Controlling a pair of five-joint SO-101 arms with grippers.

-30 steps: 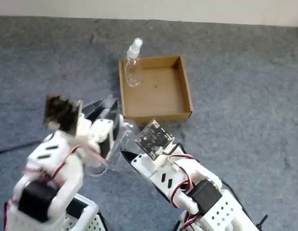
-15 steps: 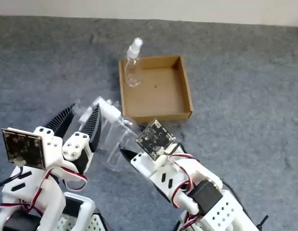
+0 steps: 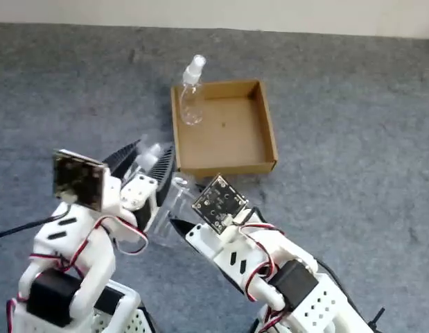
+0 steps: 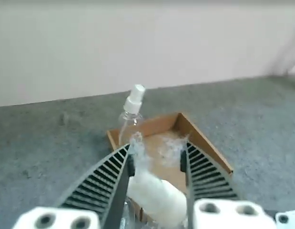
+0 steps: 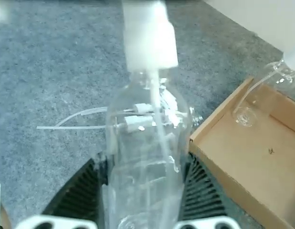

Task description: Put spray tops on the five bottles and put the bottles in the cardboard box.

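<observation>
Left pincer [image 4: 157, 149] opens around the spray top [image 4: 154, 193] atop the bottle [image 5: 147, 124], which the right pincer [image 5: 143, 183] clamps, lower left of centre in the high view. The box [image 3: 228, 168], upper centre, holds a capped bottle [image 3: 191, 97] in its upper-left corner.

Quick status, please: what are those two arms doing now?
Left gripper opening around spray top, atop clear bottle. Right gripper shut on clear bottle. One capped bottle stands in cardboard box corner. Nothing blocks the box.
</observation>
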